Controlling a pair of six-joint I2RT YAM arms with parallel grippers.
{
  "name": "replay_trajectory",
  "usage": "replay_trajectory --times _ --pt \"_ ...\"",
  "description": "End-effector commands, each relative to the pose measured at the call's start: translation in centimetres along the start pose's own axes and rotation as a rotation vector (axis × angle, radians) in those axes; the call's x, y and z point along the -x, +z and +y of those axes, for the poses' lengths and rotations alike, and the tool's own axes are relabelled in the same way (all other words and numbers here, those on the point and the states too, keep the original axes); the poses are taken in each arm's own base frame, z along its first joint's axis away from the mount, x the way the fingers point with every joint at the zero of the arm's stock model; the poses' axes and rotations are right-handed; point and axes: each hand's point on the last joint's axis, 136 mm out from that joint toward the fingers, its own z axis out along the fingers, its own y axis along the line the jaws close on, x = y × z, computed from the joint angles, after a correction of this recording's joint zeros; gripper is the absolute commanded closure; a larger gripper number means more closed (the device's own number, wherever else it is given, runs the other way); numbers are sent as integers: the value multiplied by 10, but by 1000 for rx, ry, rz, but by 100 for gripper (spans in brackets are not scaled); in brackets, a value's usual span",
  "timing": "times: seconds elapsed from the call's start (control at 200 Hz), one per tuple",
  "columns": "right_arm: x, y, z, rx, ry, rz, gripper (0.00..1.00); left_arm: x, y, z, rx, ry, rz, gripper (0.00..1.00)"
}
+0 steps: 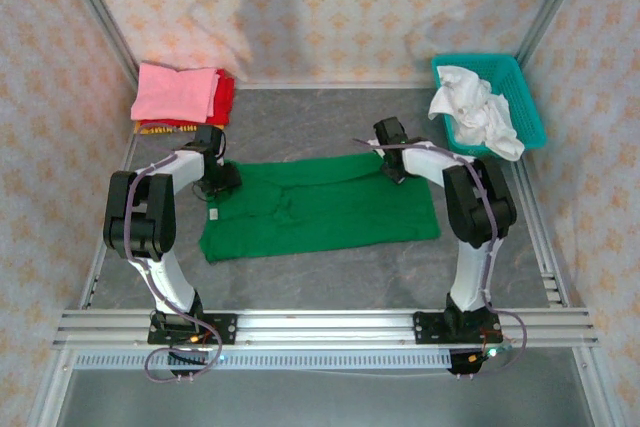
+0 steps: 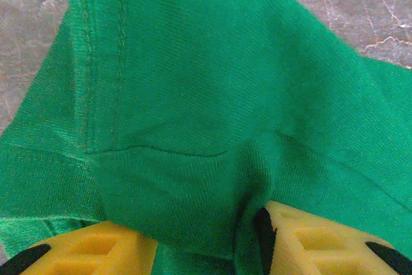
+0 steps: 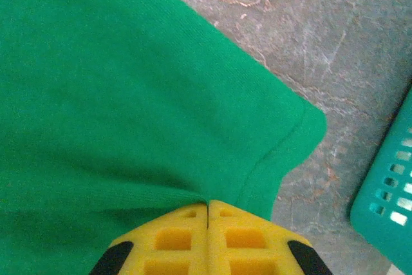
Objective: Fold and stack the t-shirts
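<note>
The green t-shirt (image 1: 320, 209) lies spread across the middle of the grey table, its far edge lifted into a ridge. At the shirt's far left corner, my left gripper (image 1: 218, 179) has a thick bunch of green fabric (image 2: 193, 94) wedged between its yellow fingers (image 2: 309, 236). My right gripper (image 1: 392, 165) sits at the far right edge; its jaws (image 3: 207, 205) are pressed together, pinching the green cloth (image 3: 116, 94) near a hemmed corner. Folded pink (image 1: 175, 92), red (image 1: 226, 97) and yellow-orange (image 1: 158, 128) t-shirts form a stack at the back left.
A teal basket (image 1: 530, 97) holding crumpled white cloths (image 1: 475, 107) stands at the back right, and its wall (image 3: 393, 210) is close to my right gripper. Patterned walls enclose the table on three sides. Bare grey tabletop (image 1: 330, 277) lies between the shirt and the arm bases.
</note>
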Motion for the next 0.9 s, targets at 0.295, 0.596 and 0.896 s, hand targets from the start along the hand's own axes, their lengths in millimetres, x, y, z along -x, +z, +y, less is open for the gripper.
replay_trajectory --times 0.295,0.596,0.896 --pt "-31 -40 -16 -75 31 55 100 -5 8 3 11 -26 54 54" --pt "-53 -41 1 -25 -11 159 100 -5 7 6 24 -33 51 54" --pt "-61 -37 15 34 4 178 100 -1 7 4 24 -36 46 54"
